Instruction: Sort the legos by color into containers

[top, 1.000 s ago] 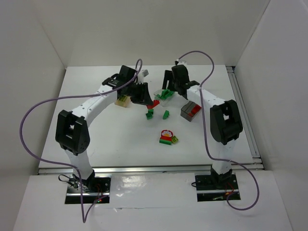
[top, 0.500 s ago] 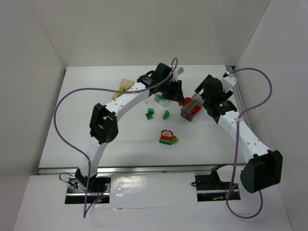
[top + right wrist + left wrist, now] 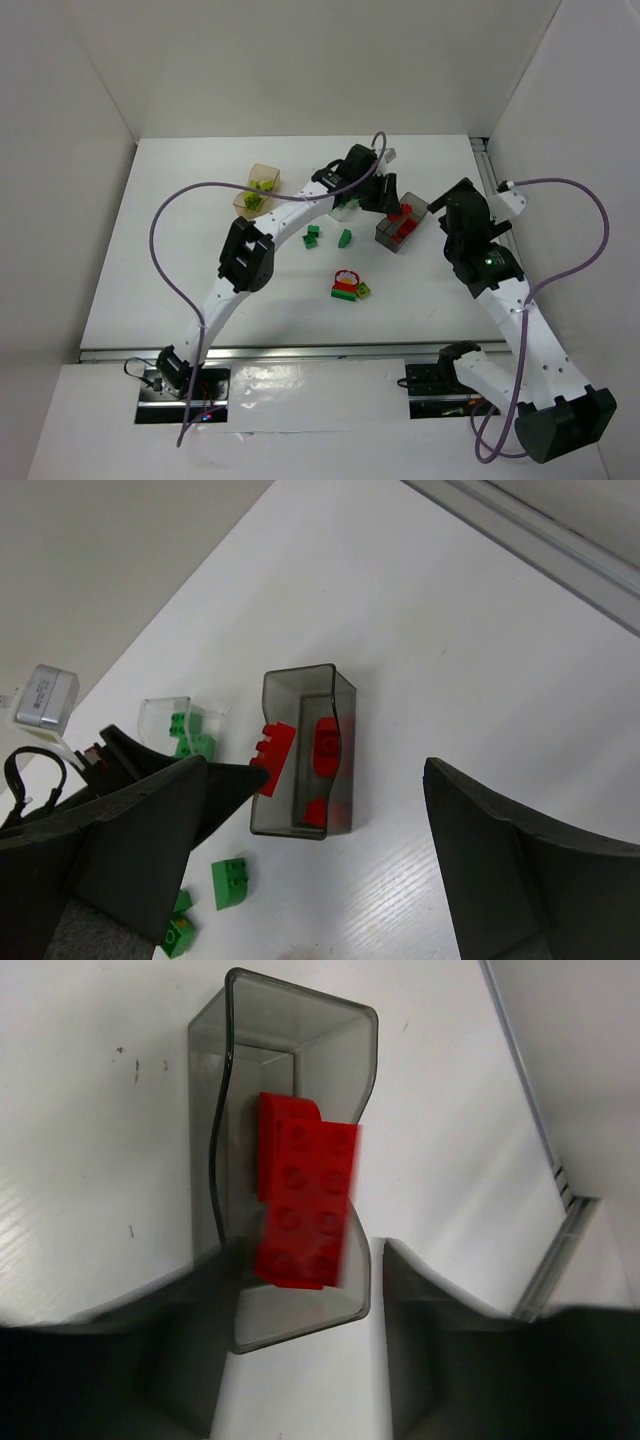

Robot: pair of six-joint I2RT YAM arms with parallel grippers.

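Maybe halfway I'd say: left gripper has its jaws slightly apart with a red brick loose over the grey tub, right gripper gapes empty nearby, and several legos wait on the counter.

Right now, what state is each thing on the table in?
Grey tub: holds red bricks.
Clear tub: holds green bricks.
Amber tub: holds yellow-green bricks.
Red brick: over the grey tub, at the left tool; grip unclear.
Right tool: open, empty.
Loose bricks: unsorted on the table.
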